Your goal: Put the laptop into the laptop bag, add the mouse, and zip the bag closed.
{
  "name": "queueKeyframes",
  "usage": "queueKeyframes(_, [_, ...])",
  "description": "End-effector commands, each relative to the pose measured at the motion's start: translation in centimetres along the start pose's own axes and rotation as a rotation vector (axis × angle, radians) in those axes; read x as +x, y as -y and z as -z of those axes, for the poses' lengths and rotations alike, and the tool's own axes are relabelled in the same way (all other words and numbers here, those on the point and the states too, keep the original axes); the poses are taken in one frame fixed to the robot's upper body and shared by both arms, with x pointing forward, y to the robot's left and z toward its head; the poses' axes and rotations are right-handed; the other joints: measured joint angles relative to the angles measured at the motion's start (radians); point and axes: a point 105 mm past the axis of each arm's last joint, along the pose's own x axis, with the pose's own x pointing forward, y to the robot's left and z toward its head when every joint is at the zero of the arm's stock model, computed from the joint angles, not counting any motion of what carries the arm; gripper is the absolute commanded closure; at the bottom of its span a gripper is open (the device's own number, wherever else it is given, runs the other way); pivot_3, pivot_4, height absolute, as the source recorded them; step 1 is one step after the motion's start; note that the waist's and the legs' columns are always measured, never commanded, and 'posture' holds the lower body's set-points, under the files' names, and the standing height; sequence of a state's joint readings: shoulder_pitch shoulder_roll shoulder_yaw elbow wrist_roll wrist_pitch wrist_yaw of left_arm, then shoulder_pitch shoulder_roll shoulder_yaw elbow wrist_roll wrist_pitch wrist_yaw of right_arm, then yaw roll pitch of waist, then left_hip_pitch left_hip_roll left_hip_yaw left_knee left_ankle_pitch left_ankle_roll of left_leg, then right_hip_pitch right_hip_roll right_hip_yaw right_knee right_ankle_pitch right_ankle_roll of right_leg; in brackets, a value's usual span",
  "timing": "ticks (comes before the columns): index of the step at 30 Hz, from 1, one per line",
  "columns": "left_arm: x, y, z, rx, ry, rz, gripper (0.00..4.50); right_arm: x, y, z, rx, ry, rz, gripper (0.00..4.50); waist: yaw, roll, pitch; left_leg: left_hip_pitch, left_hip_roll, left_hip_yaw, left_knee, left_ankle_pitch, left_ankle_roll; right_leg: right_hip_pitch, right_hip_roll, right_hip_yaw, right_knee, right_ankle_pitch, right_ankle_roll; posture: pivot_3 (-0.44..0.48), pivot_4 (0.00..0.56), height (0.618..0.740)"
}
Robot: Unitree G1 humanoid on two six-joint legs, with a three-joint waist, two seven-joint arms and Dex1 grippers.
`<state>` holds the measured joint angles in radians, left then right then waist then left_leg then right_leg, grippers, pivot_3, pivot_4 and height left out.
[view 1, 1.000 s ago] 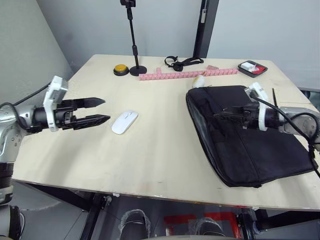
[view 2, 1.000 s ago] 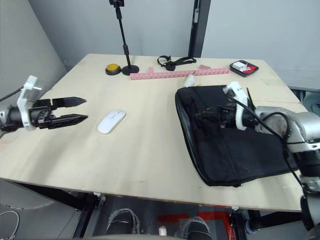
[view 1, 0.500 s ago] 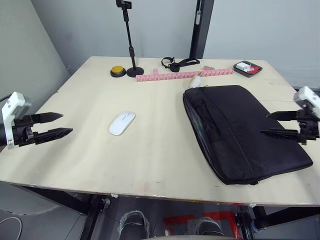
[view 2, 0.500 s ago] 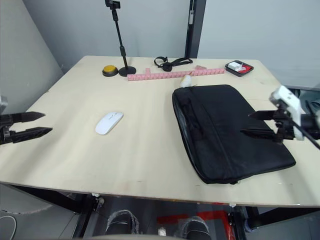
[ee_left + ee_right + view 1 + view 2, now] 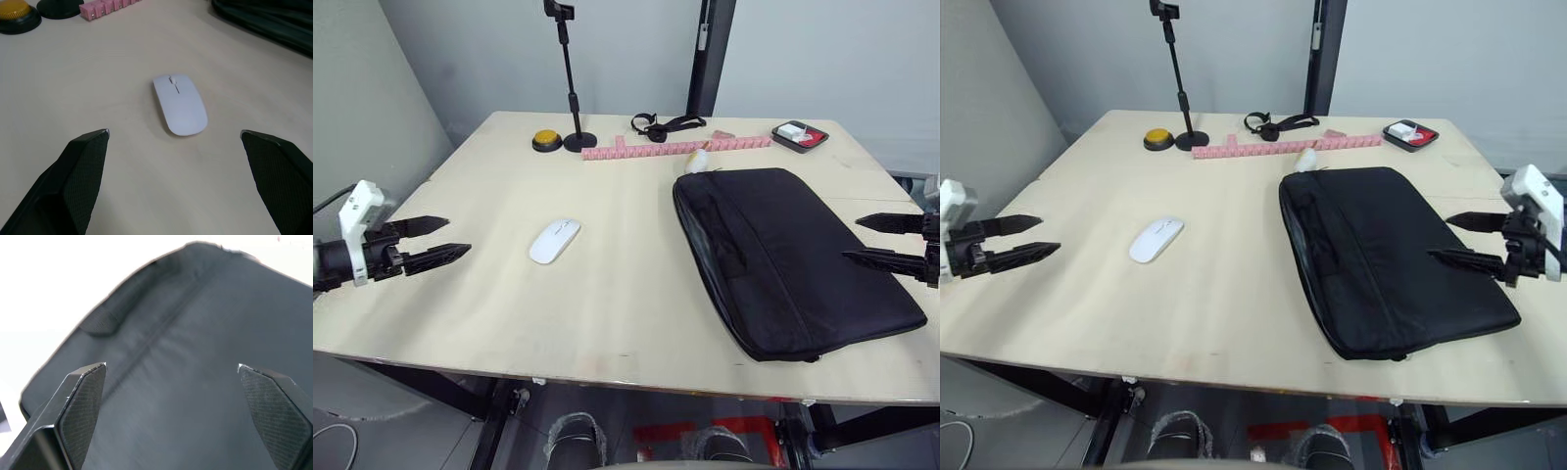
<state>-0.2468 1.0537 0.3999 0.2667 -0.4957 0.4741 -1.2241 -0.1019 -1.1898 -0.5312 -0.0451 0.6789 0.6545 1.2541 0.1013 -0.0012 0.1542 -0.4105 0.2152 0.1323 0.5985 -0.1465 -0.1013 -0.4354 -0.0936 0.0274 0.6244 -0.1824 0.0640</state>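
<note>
The black laptop bag (image 5: 783,255) lies flat on the right half of the table, with its strap handles along the side facing the table's middle. The white mouse (image 5: 555,240) rests left of centre. My left gripper (image 5: 457,236) hovers open at the table's left edge, pointing at the mouse (image 5: 179,104) from a short way off. My right gripper (image 5: 852,239) is open over the bag's right edge, with the bag's fabric (image 5: 186,357) in front of its fingers and nothing held. The laptop is out of view.
Along the far edge stand a yellow button (image 5: 546,139), a black stand (image 5: 579,140), a pink strip (image 5: 675,147), a black strap (image 5: 666,124) and a small black tray (image 5: 801,134). A fluffy white-and-yellow toy (image 5: 699,161) touches the bag's far corner.
Both arms have drawn back outward. The right gripper left the middle of the bag for its right edge. The left gripper backed away from the mouse toward the table's left edge.
</note>
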Motion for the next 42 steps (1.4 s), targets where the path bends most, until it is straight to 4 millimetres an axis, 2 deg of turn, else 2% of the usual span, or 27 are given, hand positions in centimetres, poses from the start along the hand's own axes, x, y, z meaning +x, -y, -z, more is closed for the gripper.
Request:
queueKeyframes(1, [1.2, -0.2, -0.3, 0.005, 0.017, 0.002, 0.0, -0.1, -2.0, -3.6, -0.104, 0.123, -0.051, 0.01, -0.001, 0.0, 0.0, 0.0, 0.0, 0.0, 0.0, 0.0, 0.0, 0.0, 0.0, 0.0, 0.0, 0.0, 0.0, 0.0, 0.15, 0.739])
queueKeyframes(4, [4.2, -0.3, -0.6, -0.025, 0.059, -0.001, 0.0, 1.5, -5.8, -7.1, -0.185, 0.27, -0.203, 0.01, 0.001, 0.0, -0.002, 0.002, 0.0, 0.0, 0.001, 0.0, 0.0, 0.001, 0.0, 0.0, 0.002, 0.0, 0.0, 0.0, 0.15, 0.739])
queueKeyframes(8, [7.9, -0.3, -0.5, -0.014, 0.056, 0.003, 0.0, 3.0, -8.2, -8.9, -0.214, 0.324, -0.309, 0.01, 0.006, -0.001, -0.004, 0.005, 0.0, 0.0, 0.002, 0.001, 0.0, 0.002, 0.0, 0.001, 0.006, 0.0, 0.0, 0.0, 0.15, 0.739])
queueKeyframes(18, [14.2, 0.7, -0.3, -0.013, 0.045, 0.049, 0.0, 4.9, -8.5, -9.0, -0.216, 0.318, -0.339, 0.01, 0.006, -0.003, -0.006, 0.004, -0.001, 0.0, 0.005, 0.001, 0.0, 0.003, 0.0, 0.002, 0.006, 0.0, 0.0, 0.0, 0.15, 0.739])
queueKeyframes(23, [15.7, 1.1, -0.4, -0.007, 0.052, 0.061, 0.0, 5.5, -8.6, -8.9, -0.215, 0.315, -0.339, 0.01, 0.003, -0.003, -0.006, 0.003, -0.001, 0.0, 0.005, 0.001, 0.0, 0.002, 0.0, 0.002, 0.006, 0.0, 0.0, 0.0, 0.15, 0.739])
queueKeyframes(30, [17.7, 1.4, 1.0, 0.055, -0.013, 0.028, 0.0, 5.6, -8.2, -8.9, -0.222, 0.293, -0.308, 0.01, 0.008, -0.003, -0.006, 0.003, -0.001, 0.0, 0.005, 0.001, 0.0, 0.003, 0.0, 0.001, 0.006, 0.0, 0.0, 0.0, 0.15, 0.739])
queueKeyframes(36, [18.1, 1.6, 1.3, 0.026, -0.004, 0.009, 0.0, 5.3, -8.4, -9.4, -0.224, 0.315, -0.302, 0.01, 0.009, -0.003, -0.006, 0.003, -0.001, 0.0, 0.005, 0.001, 0.0, 0.002, 0.0, 0.001, 0.006, 0.0, 0.0, 0.0, 0.15, 0.739])
queueKeyframes(41, [17.9, 1.9, 2.6, 0.048, -0.043, 0.014, 0.0, 5.9, -8.7, -9.2, -0.211, 0.314, -0.309, 0.01, 0.008, -0.003, -0.006, 0.003, -0.001, 0.0, 0.005, 0.001, 0.0, 0.002, 0.0, 0.001, 0.006, 0.0, 0.0, 0.0, 0.15, 0.739])
queueKeyframes(42, [17.8, 2.1, 2.9, 0.048, -0.048, 0.033, 0.25, 6.0, -8.7, -9.2, -0.2, 0.318, -0.311, 0.0, 0.008, -0.003, -0.006, 0.003, -0.001, 0.0, 0.005, 0.001, 0.0, 0.002, 0.0, 0.001, 0.006, 0.0, 0.0, 0.0, 0.15, 0.739])
